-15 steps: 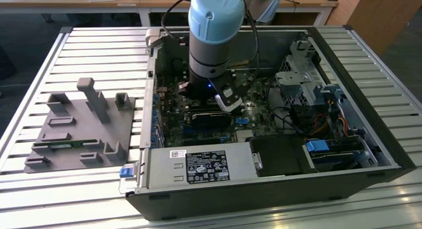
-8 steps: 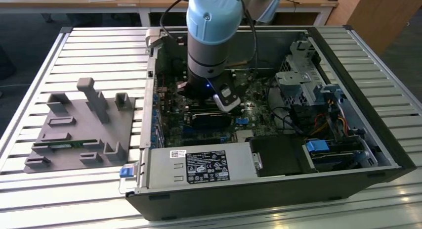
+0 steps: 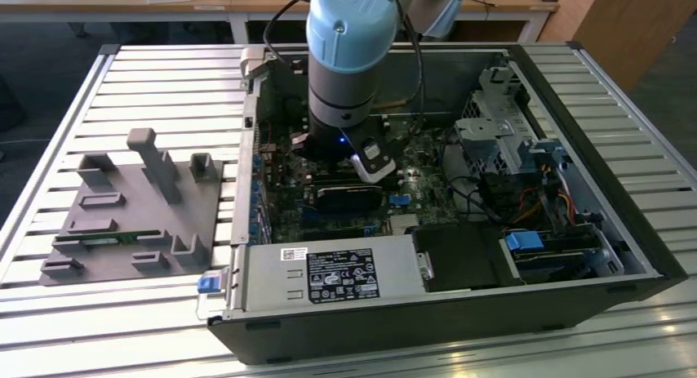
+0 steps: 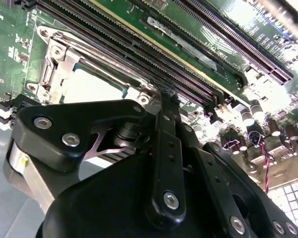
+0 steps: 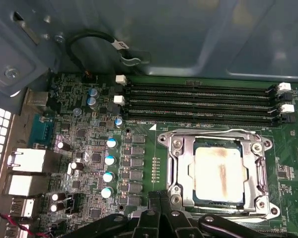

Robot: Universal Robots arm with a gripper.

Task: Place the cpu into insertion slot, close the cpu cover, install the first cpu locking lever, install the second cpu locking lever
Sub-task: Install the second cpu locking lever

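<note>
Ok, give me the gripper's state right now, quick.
Gripper: shut, nothing visibly held, fingertips down at the edge of the cpu cover, which lies closed over the cpu.

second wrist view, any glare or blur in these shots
In the second wrist view the cpu top is washed out white by glare and the near black gripper linkage looks soft; in the first wrist view the cpu is evenly lit, showing a brownish smear.
</note>
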